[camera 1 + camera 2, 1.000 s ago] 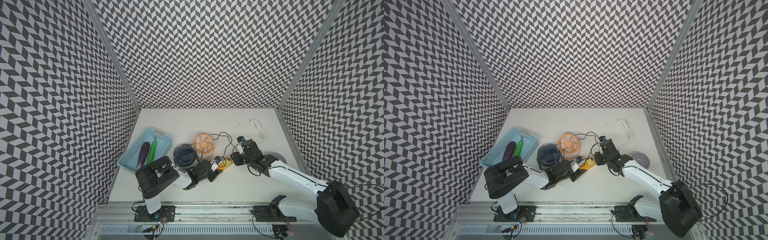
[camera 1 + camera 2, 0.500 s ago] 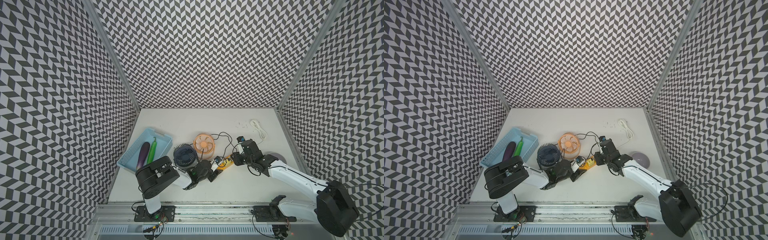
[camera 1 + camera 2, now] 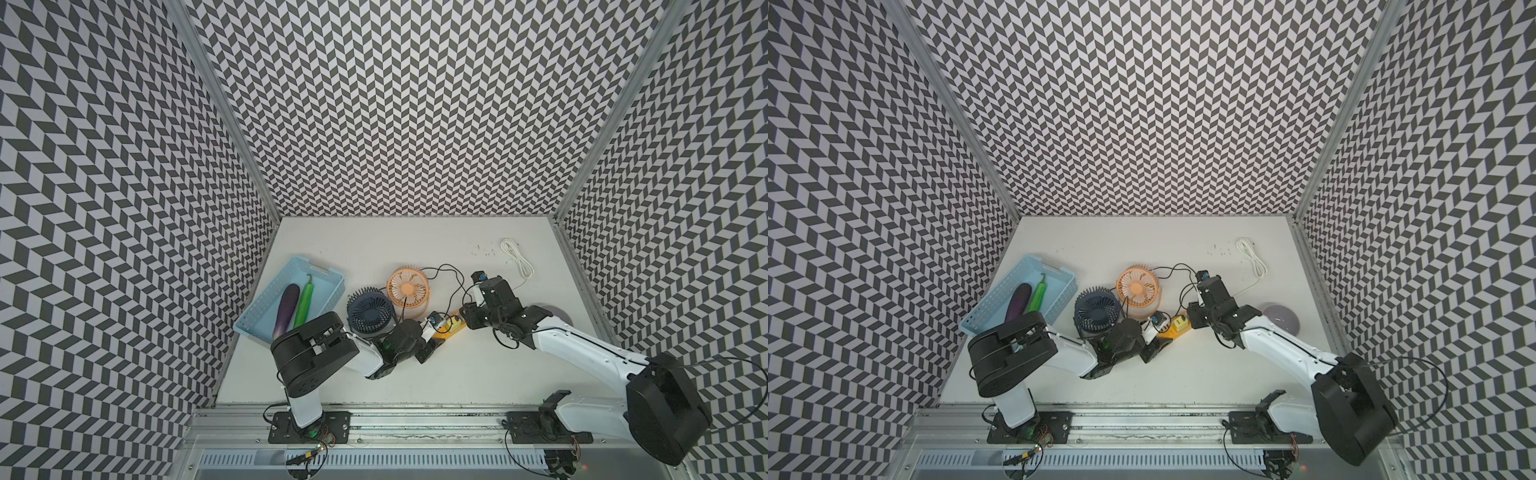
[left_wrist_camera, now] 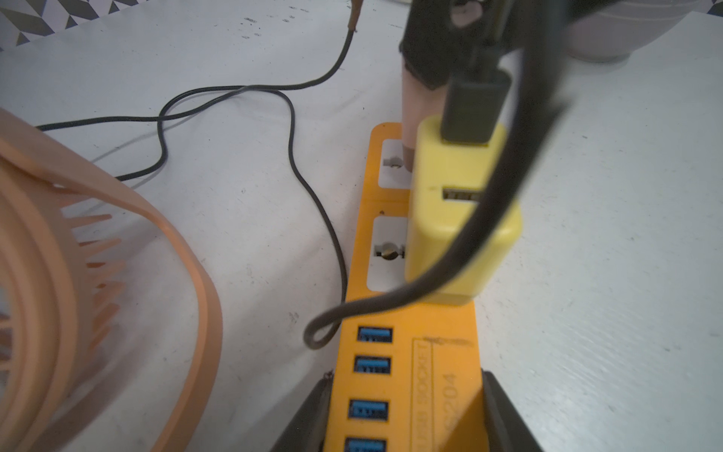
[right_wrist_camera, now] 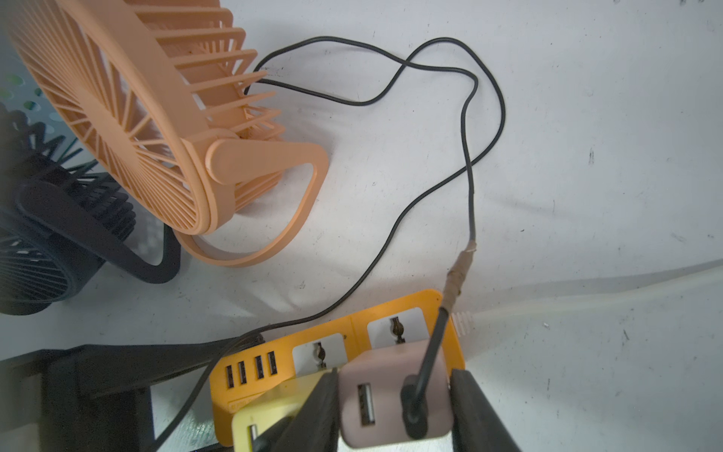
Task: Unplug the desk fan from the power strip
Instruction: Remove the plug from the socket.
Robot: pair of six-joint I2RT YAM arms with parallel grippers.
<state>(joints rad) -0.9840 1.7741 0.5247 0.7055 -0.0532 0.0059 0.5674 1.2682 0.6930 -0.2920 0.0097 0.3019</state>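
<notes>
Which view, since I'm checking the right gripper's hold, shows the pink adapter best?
The right wrist view: the pink adapter fills the foreground, clamped in the right gripper, black cable plugged in. The left wrist view shows only a pink sliver behind the yellow adapter. In both top views the gripper hides it.

- In the left wrist view the strip (image 4: pixel 407 352) runs out of frame between my left fingers (image 4: pixel 309 418), which show only as dark wedges.
- There the yellow adapter (image 4: pixel 434 235) covers half of both sockets (image 4: pixel 389 250), and a blurred cable (image 4: pixel 495 203) crosses it.
- The orange fan (image 4: pixel 58 274) is blurred and cropped.
- In the right wrist view the pink adapter (image 5: pixel 391 395) and my right fingers (image 5: pixel 473 407) hide the strip's near side; the dark fan (image 5: pixel 47 235) is cropped.
- In a top view my right arm (image 3: pixel 582 345) covers part of the bowl (image 3: pixel 559 311).
</notes>
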